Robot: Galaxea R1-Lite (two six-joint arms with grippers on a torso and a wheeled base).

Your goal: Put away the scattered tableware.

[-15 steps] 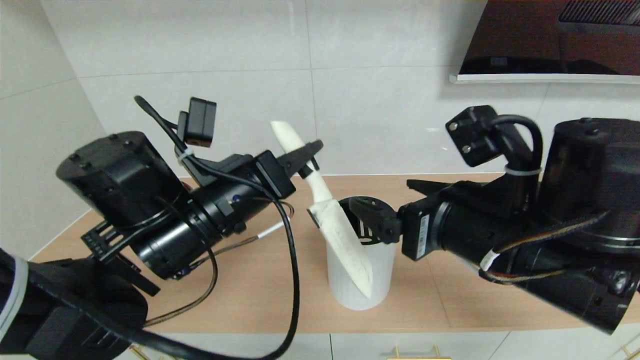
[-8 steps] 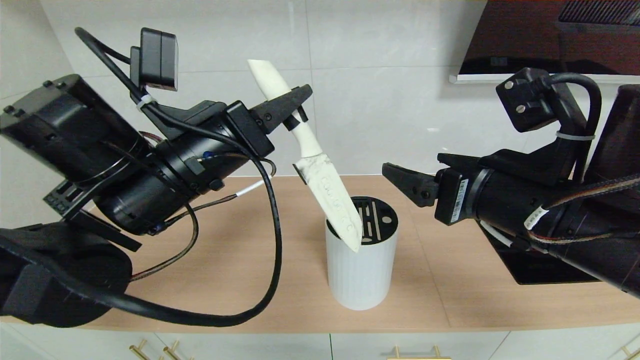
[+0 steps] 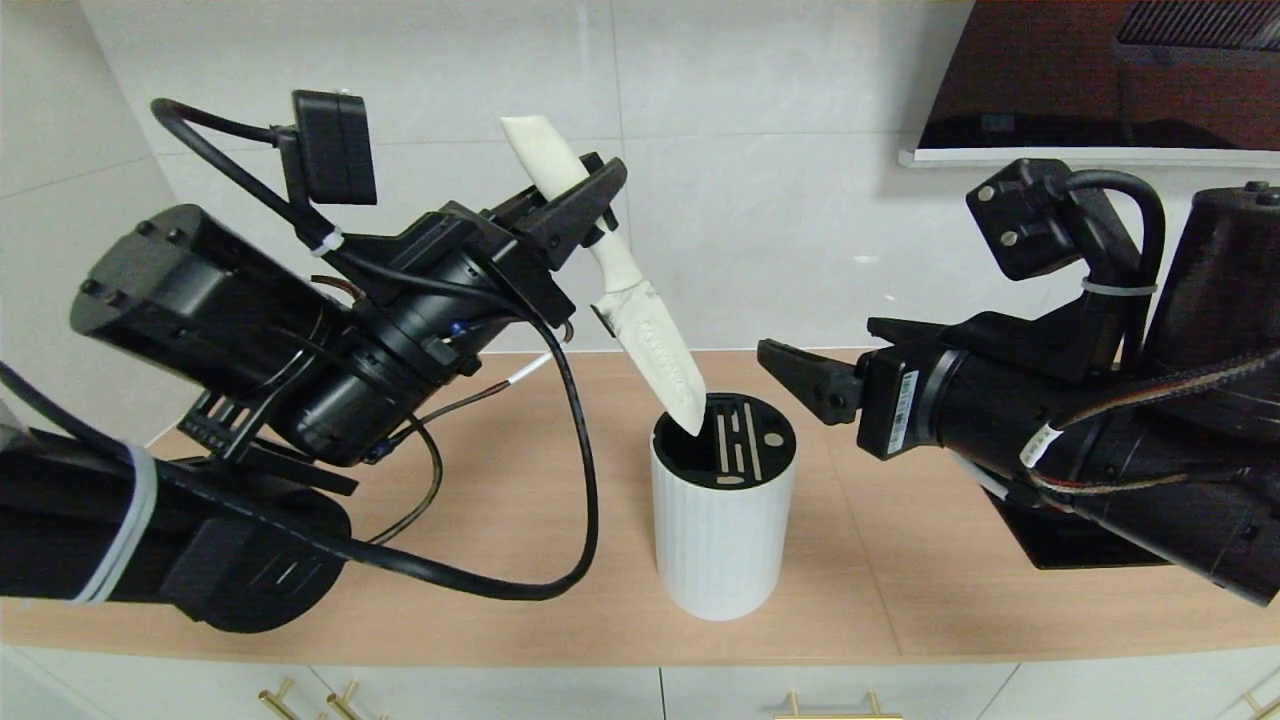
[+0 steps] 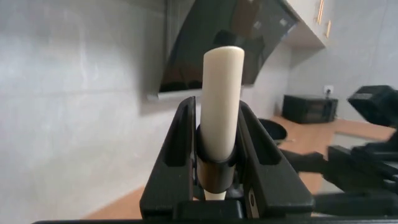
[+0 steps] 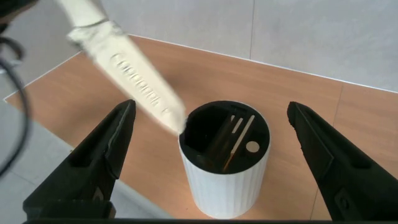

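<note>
Overhead, from the head view, the left gripper (image 3: 585, 205) was raised at the left, angled up and rightward, with its jaws clenched on the pale handle of a knife (image 3: 655, 350). The blade slanted down to the right. Its tip was at the left edge of the slotted black top of the white knife holder (image 3: 720, 540) on the wooden counter (image 3: 900, 600). The right gripper (image 3: 815, 365) reached in from the right, near the holder's top. From the left wrist, the handle stood upright between the clamped jaws. From the right wrist, that gripper's fingers (image 5: 93, 168) were spread wide and held nothing, and the holder showed between them.
</note>
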